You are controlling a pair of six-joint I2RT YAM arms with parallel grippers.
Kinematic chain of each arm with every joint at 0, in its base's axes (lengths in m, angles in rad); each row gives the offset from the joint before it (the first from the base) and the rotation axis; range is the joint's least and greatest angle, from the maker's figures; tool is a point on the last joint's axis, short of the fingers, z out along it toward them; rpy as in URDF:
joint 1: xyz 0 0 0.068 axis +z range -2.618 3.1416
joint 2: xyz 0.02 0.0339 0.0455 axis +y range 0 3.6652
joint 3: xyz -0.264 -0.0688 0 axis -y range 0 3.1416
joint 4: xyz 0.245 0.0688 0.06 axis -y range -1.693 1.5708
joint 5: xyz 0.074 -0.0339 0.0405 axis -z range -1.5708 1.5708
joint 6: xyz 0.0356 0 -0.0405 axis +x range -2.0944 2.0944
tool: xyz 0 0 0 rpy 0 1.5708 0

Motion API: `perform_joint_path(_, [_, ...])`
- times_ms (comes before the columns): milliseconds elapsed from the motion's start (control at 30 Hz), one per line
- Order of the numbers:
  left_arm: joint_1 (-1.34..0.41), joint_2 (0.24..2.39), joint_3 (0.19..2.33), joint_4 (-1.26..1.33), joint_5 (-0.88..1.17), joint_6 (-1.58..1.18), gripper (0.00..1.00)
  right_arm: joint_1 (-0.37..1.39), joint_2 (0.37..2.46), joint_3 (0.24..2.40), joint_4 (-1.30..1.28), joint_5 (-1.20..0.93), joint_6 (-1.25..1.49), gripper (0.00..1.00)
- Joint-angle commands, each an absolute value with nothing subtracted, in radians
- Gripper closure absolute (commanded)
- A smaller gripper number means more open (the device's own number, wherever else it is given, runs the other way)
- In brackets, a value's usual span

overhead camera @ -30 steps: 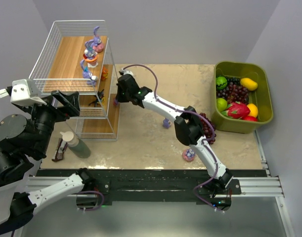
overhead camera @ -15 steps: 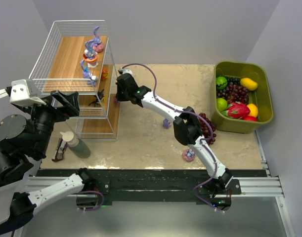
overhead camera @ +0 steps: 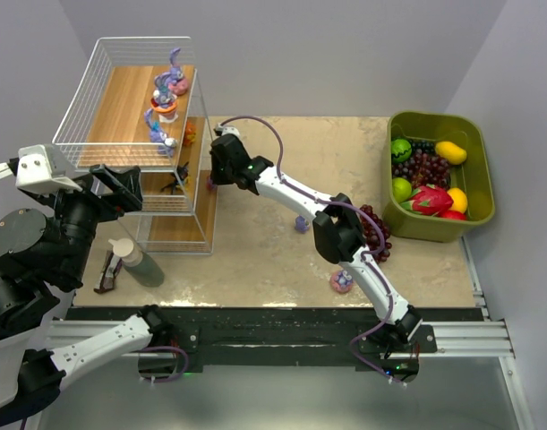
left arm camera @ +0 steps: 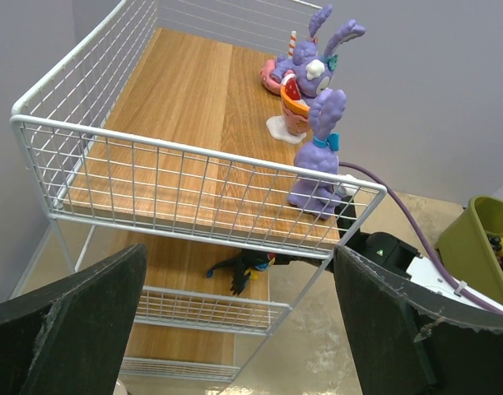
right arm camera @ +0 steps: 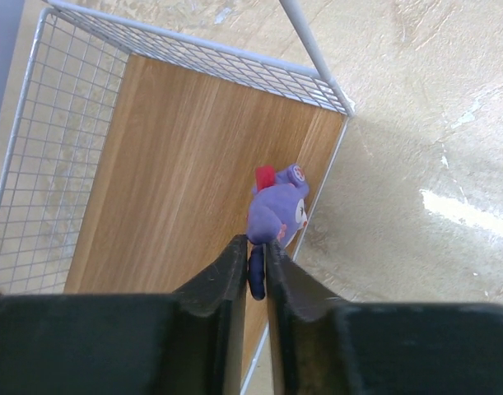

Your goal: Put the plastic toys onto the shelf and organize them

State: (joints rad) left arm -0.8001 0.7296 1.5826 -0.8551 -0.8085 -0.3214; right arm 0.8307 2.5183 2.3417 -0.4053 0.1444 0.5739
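Observation:
The shelf (overhead camera: 121, 107) stands at the far left, a stepped rack of white wire and wooden boards. Purple bunny toys (left arm camera: 317, 152) stand on its top board beside a pink-based one (left arm camera: 276, 74). A black insect-like toy (left arm camera: 243, 267) lies on the middle board, and an orange one (overhead camera: 190, 134) sits by it. My right gripper (right arm camera: 255, 247) is at the edge of the lower board (right arm camera: 169, 164), its narrow jaws pinching the dark blue part of a purple toy (right arm camera: 276, 210). My left gripper (left arm camera: 239, 249) hangs wide open in front of the shelf, holding nothing. Two more toys (overhead camera: 302, 222) (overhead camera: 342, 281) stand on the table.
An olive-green bin (overhead camera: 474, 215) of colourful fruit sits at the far right, with a dark grape bunch (overhead camera: 376, 231) on the table beside it. A bottle (overhead camera: 137, 262) and a small dark object (overhead camera: 106, 273) lie near the shelf's front left.
My right arm has crept slightly toward the shelf with the purple toy. The left arm has barely moved.

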Motion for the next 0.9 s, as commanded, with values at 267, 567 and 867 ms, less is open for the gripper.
perform_joint_path(267, [-0.802, 0.726, 1.612, -0.854, -0.828, -0.308, 0.00, 0.830, 2.510, 2.388, -0.385, 0.166, 0.560, 0.63])
perform_joint_path(567, [-0.802, 0.719, 1.614, -0.857, -0.830, -0.311, 0.01, 0.828, 2.502, 2.359, -0.364, 0.164, 0.564, 0.62])
perform_joint_path(867, [-0.802, 0.735, 1.624, -0.858, -0.808, -0.304, 0.00, 0.821, 2.513, 2.280, -0.247, 0.055, 0.574, 0.41])
